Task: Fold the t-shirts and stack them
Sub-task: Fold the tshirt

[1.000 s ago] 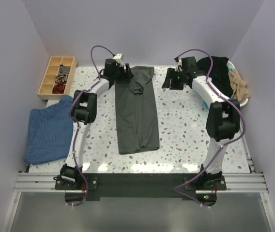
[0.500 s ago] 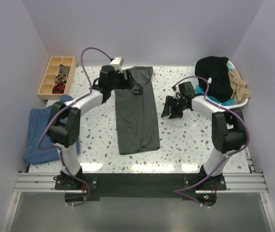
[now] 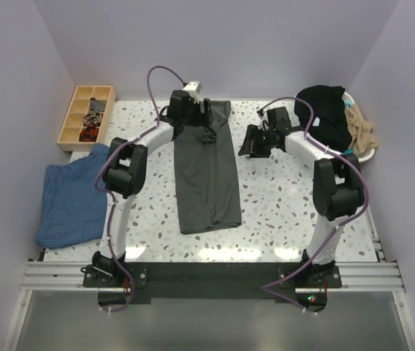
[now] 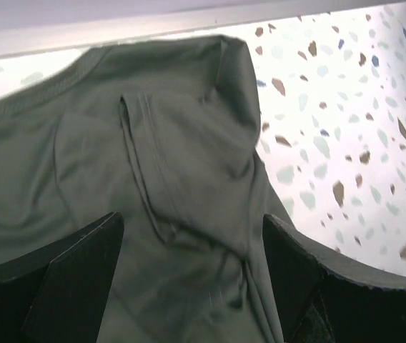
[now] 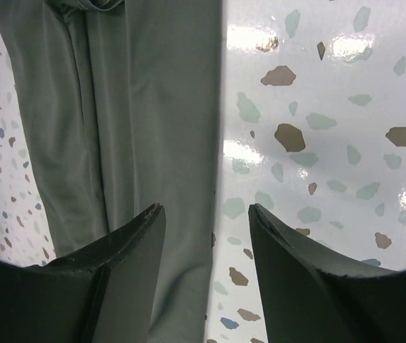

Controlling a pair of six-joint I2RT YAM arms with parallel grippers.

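Left fingers [image 4: 74,275] have spread wider over the grey t-shirt [image 4: 189,143]'s folded sleeve.

Wooden compartment tray [image 3: 73,118], speckled table [image 3: 280,197]

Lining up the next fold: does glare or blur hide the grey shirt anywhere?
Top view: sharp, glare only along the table's near edge. Left wrist: grey shirt slightly soft, pincer fingers out of focus. Right wrist: bright glare on bare table, shirt edge clear.

Contents of organizer box [image 3: 85,115] too small to identify; basket [image 3: 372,154] mostly hidden under black shirt [image 3: 326,110], tan shirt [image 3: 362,131].
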